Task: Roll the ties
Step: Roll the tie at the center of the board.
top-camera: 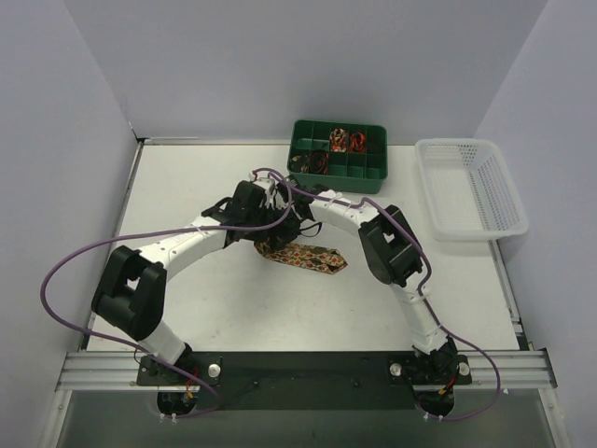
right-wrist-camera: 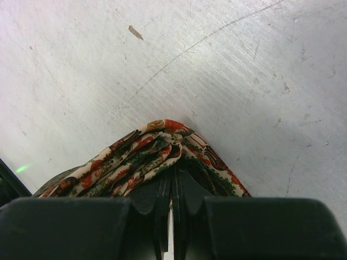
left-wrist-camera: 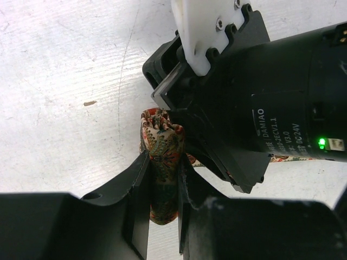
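Your left hand [left-wrist-camera: 162, 170] is partly closed, its two black fingers [left-wrist-camera: 142, 184] pinching a bunched, rolled-up part of the brown-gold fabric necktie [left-wrist-camera: 161, 138] with a red and green ornate pattern; the roll sits between the fingers and pokes out past their tips. Your right hand [right-wrist-camera: 172, 187] is closed tight on a fold of the same necktie (hardly a gap shows between its fingers), and the cloth spreads away to either side of the pinch; in the left wrist view its black body sits right against the roll. Both hands meet near the middle of the white counter [top-camera: 187, 187]; the necktie's loose length lies flat on it, trailing to the right. At the far edge you have a green compartmented plastic tray [top-camera: 336, 180] with small patterned coils [top-camera: 340, 140] in some cells; a white plastic mesh basket [top-camera: 427, 187] stands just to its right.
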